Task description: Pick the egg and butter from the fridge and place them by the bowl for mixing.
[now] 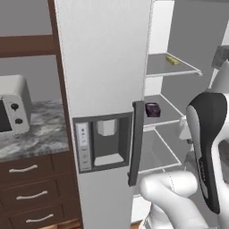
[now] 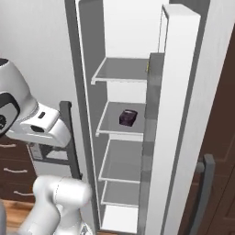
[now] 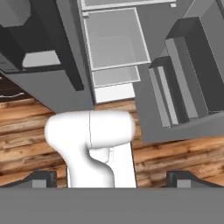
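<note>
Light-grey and tall, the fridge (image 1: 105,67) stands with its right door swung open, pale shelves bared to both base cameras. In the left base view the butter (image 1: 172,60), a small yellow stick, lies on the upper shelf at about 1 o'clock from the dark door handle (image 1: 137,143); one shelf down, a dark purple cube (image 1: 153,109) sits just at 4 o'clock from that handle's top. The right base view shows the same cube (image 2: 128,117) near the middle of its shelf, with the open door (image 2: 172,119) edge-on at 3 o'clock of it. The closed left door carries a recessed dispenser panel (image 1: 103,142). At 9 o'clock of the fridge, a toaster oven (image 1: 13,105) rests on a marble counter (image 1: 38,134) above brown drawers (image 1: 31,194).

The arm's dark-and-white links fill the lower right of the left base view. In the hand view the gripper (image 3: 111,179) looks down over the wooden floor (image 3: 26,131) and the foot of the fridge; its two dark fingertips (image 3: 41,178) sit wide apart at the bottom corners, nothing between them. The lower shelves (image 3: 113,37) lie at 12 o'clock in that view.
</note>
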